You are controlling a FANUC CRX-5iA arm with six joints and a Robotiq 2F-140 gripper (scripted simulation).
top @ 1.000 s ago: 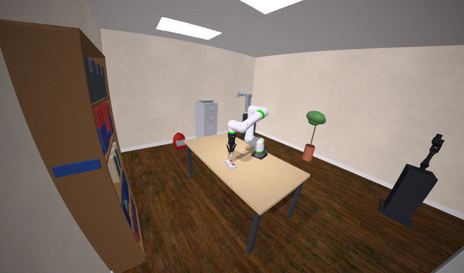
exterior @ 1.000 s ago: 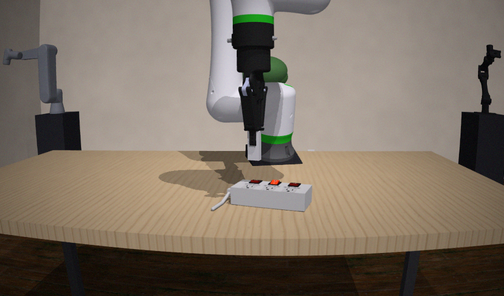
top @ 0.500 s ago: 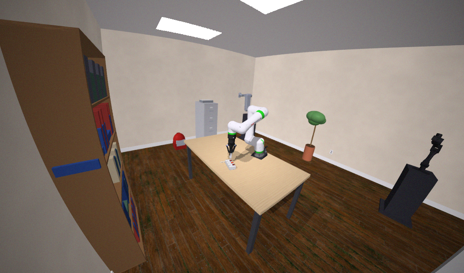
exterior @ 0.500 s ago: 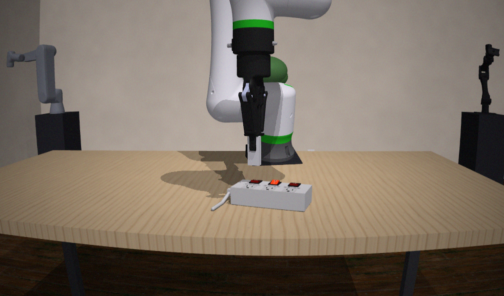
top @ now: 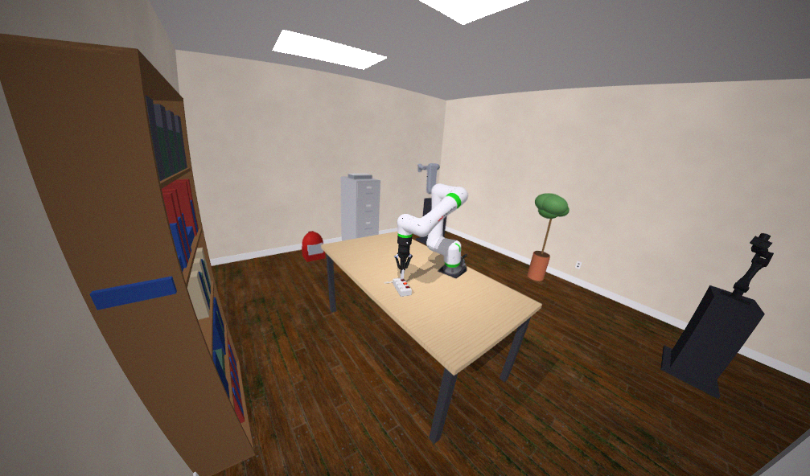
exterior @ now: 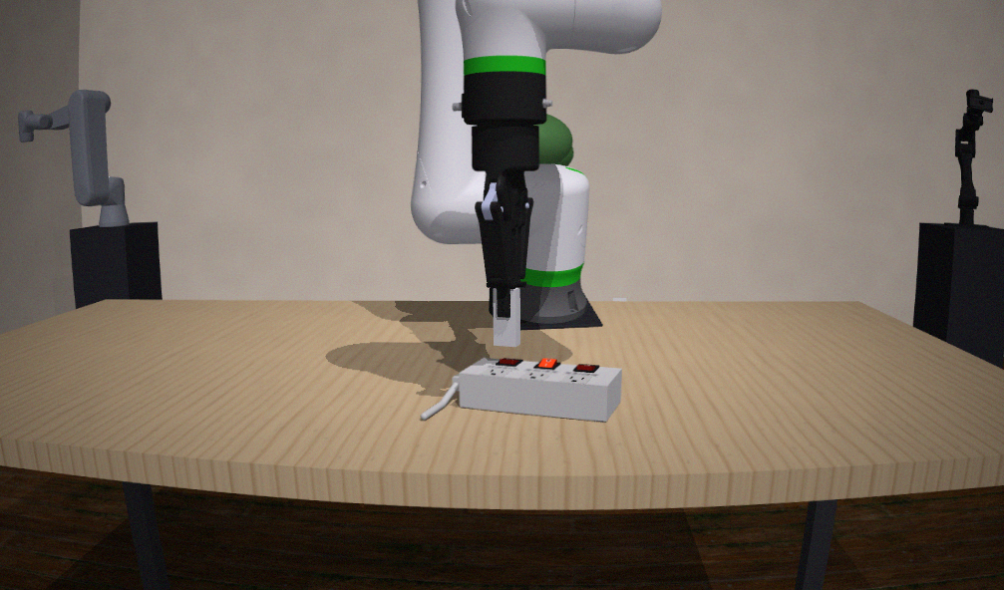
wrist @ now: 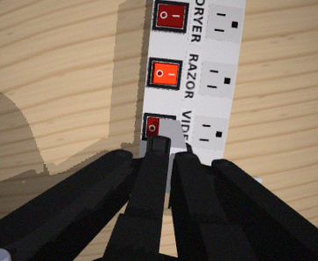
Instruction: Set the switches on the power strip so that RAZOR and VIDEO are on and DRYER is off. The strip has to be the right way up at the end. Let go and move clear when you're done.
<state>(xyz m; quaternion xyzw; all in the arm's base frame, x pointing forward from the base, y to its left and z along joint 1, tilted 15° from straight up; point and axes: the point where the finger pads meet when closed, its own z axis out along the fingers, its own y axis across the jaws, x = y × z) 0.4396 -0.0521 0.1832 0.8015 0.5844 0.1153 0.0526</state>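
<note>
From my remote station, I see the gripper poised just above the cable end of the white power strip, fingers pressed fully together and holding nothing. The strip lies right way up on the wooden table, in front of the arm's base, its short cable trailing off one end. In the wrist view the pale fingertips cover most of the VIDEO switch; only a dark red sliver shows, and its label is cut off after four letters, so I cannot read its setting with certainty. Whether the tips touch it is not clear; the exterior view shows a small gap above the strip. The RAZOR switch glows bright orange-red, and the DRYER switch is a darker red. From the room camera the strip is too small for any label to be made out.
</note>
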